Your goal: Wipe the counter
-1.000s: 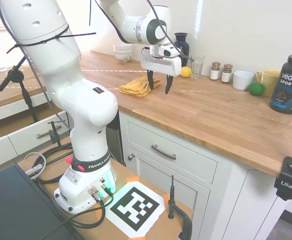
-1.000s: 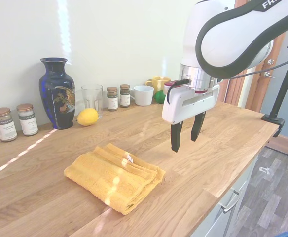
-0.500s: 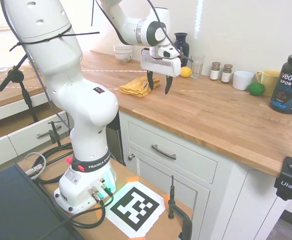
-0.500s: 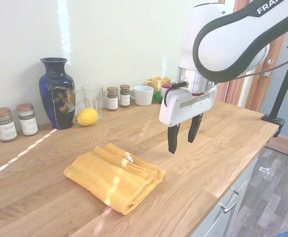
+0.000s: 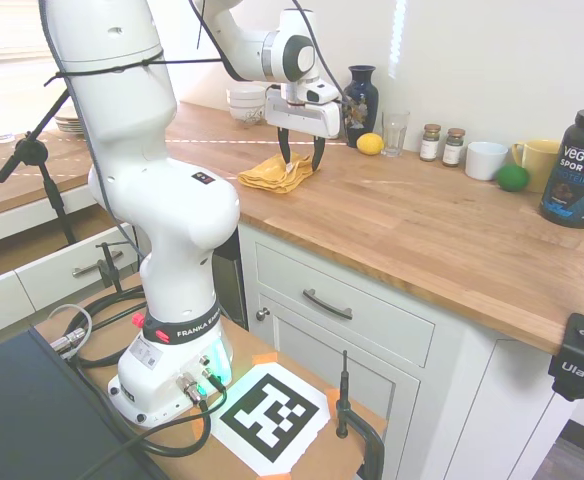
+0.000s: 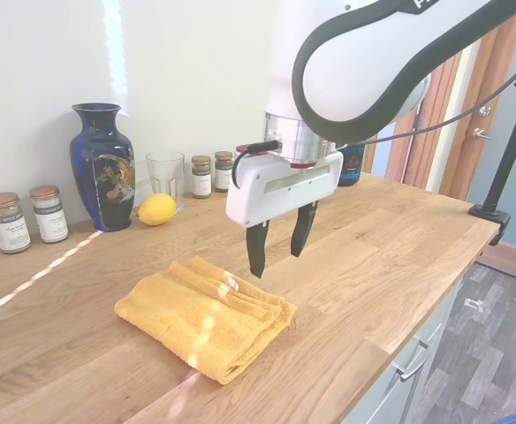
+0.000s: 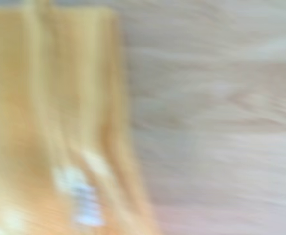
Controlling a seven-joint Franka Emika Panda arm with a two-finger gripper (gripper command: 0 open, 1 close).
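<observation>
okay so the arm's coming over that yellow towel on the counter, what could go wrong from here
The open gripper hangs above the folded yellow towel, near its edge, so it might pinch only the top fold and the towel could unfold while wiping. Wide strokes could also reach the lemon, drinking glass and blue vase standing behind it on the counter.

The wooden butcher-block worktop (image 6: 390, 265) carries a folded yellow towel (image 6: 203, 314) near its front edge. Along the wall stand two spice jars (image 6: 26, 218), a dark blue vase (image 6: 103, 166), a lemon (image 6: 156, 209), a clear glass (image 6: 164, 177) and two more small jars (image 6: 212, 173). Farther along sit a white cup (image 5: 486, 160), a yellow mug (image 5: 539, 163), a lime (image 5: 512, 177) and a black Vega tub (image 5: 578, 169).
</observation>
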